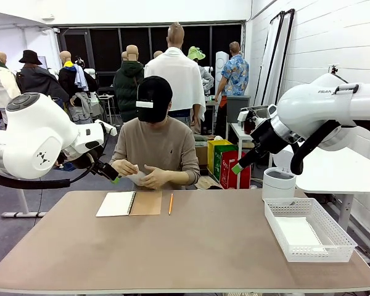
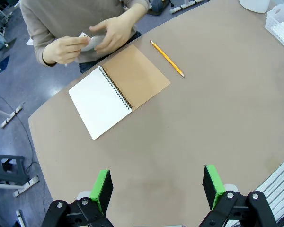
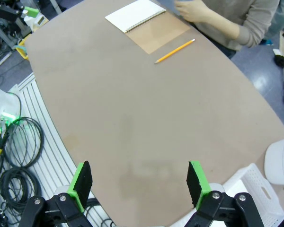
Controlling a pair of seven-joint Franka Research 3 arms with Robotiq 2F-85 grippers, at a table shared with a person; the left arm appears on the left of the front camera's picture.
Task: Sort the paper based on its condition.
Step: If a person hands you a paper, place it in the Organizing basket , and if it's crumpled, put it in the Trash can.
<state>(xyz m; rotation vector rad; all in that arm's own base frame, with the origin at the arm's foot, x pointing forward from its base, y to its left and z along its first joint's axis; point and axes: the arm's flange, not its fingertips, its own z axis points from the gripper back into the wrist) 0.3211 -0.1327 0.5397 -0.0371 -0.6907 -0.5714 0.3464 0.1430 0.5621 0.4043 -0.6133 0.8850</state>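
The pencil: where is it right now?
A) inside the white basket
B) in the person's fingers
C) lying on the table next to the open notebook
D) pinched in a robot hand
C: the pencil lies flat on the table beside the tan cover of the notebook, not touching it.

- The bench (image 1: 203,246) is bare across its middle and along its whole near side, so a tool could pass there freely.
- At the far edge, left of centre, an open notebook (image 1: 129,203) lies flat, with a pencil (image 1: 170,203) just beside it on the right.
- Behind the notebook, the person's hands (image 1: 124,167) are raised over the far edge.
- A white mesh basket (image 1: 275,229) takes up the right end, with a white round container (image 1: 278,183) just beyond it.
- Bare bench lies below the left tool (image 2: 156,177) and the right tool (image 3: 139,172), both with jaws wide apart.
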